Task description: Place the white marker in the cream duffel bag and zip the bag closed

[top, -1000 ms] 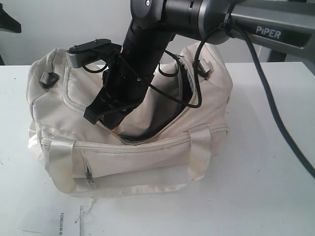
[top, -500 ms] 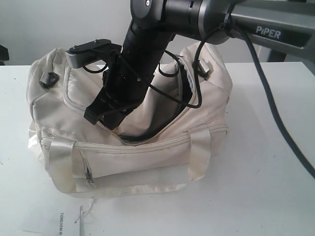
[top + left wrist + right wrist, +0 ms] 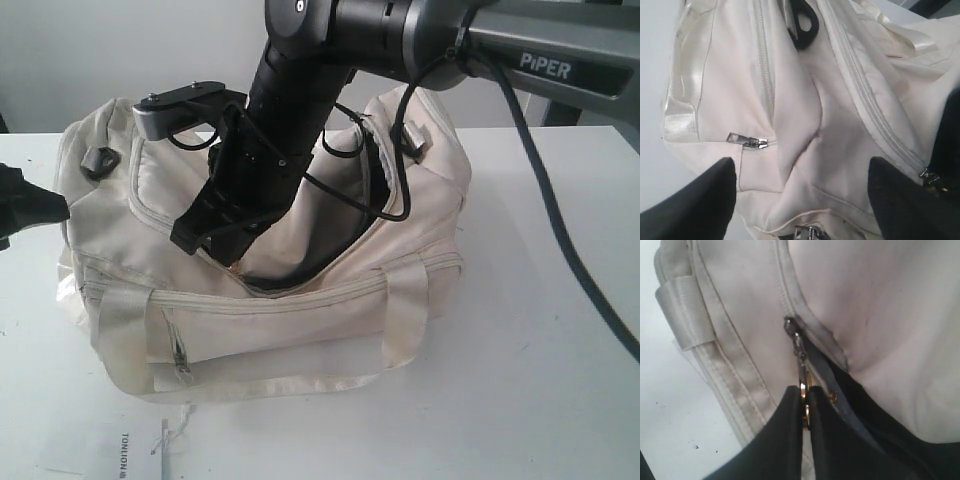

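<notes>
One cream duffel bag [image 3: 300, 330]; two right fingers [image 3: 780, 440] pinch one zipper pull [image 3: 801, 360].

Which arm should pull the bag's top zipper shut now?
Right. The right gripper is shut on the zipper pull at the gaping opening of the cream duffel bag. The left gripper is open, beside the bag's end, holding nothing; it could brace the bag.

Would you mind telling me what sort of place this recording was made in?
Probably a robotics lab or test bench: a white table against a plain pale wall, a robot arm marked PiPER reaching over it, and a cream duffel bag set out on it.
</notes>
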You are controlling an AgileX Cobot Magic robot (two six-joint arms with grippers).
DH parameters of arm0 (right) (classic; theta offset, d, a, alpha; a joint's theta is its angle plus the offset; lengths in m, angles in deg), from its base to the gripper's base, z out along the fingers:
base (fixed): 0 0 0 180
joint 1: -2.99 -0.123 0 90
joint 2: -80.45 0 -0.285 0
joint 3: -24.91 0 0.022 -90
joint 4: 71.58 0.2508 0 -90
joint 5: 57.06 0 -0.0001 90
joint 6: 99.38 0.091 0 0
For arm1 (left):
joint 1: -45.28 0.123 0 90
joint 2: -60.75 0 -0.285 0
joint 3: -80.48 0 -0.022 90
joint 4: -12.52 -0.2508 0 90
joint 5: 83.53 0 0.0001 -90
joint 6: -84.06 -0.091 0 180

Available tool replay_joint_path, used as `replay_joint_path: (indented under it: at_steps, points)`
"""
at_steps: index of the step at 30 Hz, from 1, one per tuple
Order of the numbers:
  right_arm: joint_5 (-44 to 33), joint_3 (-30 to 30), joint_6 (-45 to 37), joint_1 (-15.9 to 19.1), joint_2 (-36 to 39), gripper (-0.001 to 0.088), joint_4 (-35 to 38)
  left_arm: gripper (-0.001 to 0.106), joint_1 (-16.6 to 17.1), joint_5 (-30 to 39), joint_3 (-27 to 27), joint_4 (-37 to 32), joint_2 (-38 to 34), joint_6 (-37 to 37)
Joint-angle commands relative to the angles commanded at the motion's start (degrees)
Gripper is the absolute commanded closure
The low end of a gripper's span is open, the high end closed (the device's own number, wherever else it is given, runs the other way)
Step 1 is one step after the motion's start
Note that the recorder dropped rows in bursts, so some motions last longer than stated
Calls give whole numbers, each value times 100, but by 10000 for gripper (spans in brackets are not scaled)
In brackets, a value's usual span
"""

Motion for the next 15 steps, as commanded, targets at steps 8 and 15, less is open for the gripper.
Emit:
replay_joint_path:
  at_steps: [8,15]
  points:
    - [34,0,0,0,0,868,12,305,-552,-760,0,162,-573,-42]
    - [33,0,0,0,0,868,23,305,-621,-1095,22,232,-1151,-19]
